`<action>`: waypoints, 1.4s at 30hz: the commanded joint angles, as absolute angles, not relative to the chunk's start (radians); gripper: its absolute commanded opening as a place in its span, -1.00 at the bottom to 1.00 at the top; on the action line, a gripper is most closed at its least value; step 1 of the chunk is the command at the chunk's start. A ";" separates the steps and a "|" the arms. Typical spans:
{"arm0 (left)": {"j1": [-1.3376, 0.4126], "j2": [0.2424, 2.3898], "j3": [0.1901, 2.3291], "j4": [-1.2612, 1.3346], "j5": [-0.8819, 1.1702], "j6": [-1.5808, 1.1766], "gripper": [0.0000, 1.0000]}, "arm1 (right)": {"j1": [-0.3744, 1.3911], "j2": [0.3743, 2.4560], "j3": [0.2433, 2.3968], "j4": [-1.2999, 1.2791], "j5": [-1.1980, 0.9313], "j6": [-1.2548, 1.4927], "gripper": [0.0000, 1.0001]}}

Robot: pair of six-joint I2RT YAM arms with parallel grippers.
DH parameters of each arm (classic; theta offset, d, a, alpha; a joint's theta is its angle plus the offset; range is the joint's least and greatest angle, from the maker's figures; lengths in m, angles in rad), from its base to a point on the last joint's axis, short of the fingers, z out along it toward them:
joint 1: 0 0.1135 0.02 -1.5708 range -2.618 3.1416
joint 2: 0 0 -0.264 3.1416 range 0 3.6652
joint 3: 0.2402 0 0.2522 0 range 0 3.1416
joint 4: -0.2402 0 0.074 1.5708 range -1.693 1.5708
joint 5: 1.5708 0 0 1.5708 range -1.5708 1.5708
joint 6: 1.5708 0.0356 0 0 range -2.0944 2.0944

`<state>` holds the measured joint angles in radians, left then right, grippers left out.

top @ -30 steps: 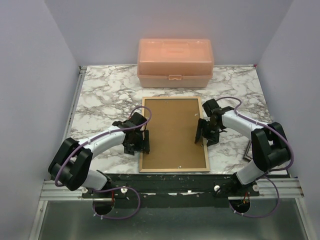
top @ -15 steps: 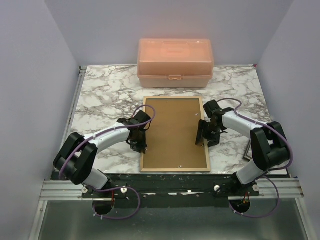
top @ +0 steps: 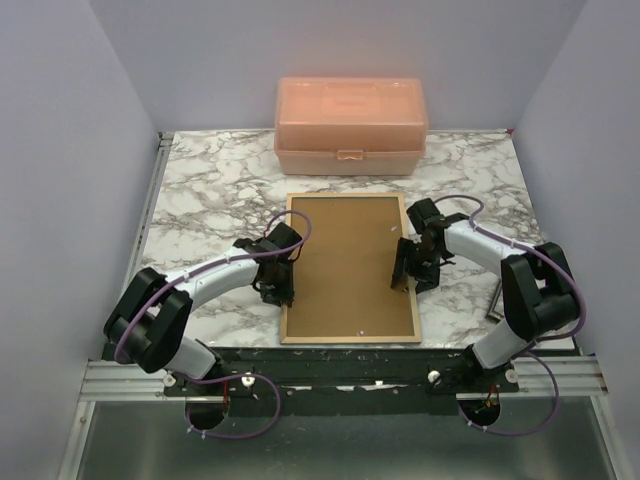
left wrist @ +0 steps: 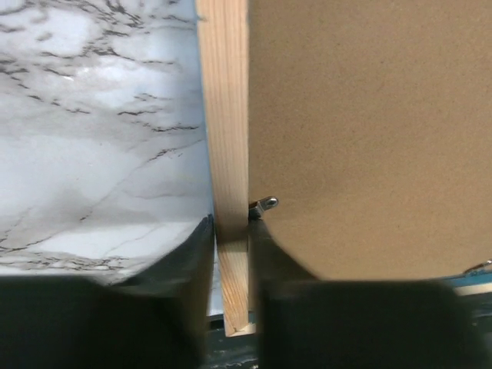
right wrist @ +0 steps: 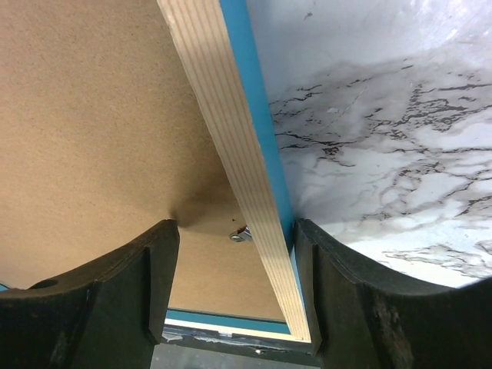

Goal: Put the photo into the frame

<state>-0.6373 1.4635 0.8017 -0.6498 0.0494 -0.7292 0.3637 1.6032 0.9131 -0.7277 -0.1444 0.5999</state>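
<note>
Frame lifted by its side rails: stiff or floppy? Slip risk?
Probably stiff: the frame has solid-looking wood rails. Likely slippery in a pinch: the left gripper holds only a narrow, smooth rail. The backing board may shift if tilted; just small metal tabs show.

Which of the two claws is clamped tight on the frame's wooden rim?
The left claw: its fingers press both sides of the rim of the frame. The right claw only straddles the opposite rim, jaws wide, with a gap beside the wood.
</note>
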 commanded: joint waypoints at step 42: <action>-0.718 1.328 0.701 -0.561 0.151 -0.800 0.58 | 0.313 1.477 0.818 -0.731 -0.325 0.601 0.61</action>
<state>-0.6834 1.3823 0.7391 -0.5690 0.1200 -0.7494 0.3027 1.5345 0.8486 -0.6823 -0.3084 0.5621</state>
